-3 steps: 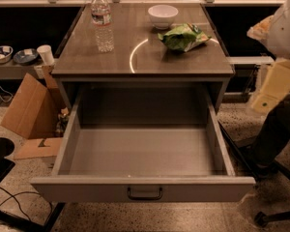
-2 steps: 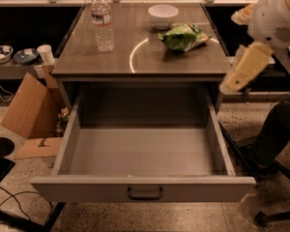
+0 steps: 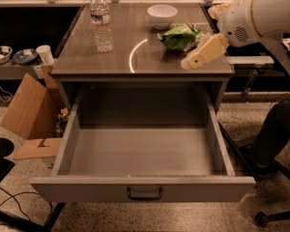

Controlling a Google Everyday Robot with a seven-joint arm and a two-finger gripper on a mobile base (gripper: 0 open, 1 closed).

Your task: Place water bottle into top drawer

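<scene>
The water bottle [image 3: 101, 24], clear and ribbed with a white cap, stands upright at the back left of the grey tabletop [image 3: 111, 62]. The top drawer [image 3: 87, 190] is pulled fully open below the tabletop; its inside is bare and its dark bar handle [image 3: 145, 193] faces me. My gripper [image 3: 195, 58], beige on a white arm, hangs over the tabletop's right front part, next to a green bag. It is well to the right of the bottle and holds nothing that I can see.
A white bowl [image 3: 162, 14] and a crumpled green bag [image 3: 181, 35] lie at the tabletop's back right. A cardboard box [image 3: 31, 108] and a white paper cup [image 3: 45, 54] are on the left. A person's leg [image 3: 278, 129] and a chair base [image 3: 275, 216] are on the right.
My arm has swung in from the right edge, leftward and over the tabletop's right side. The bottle and the drawer have not moved.
</scene>
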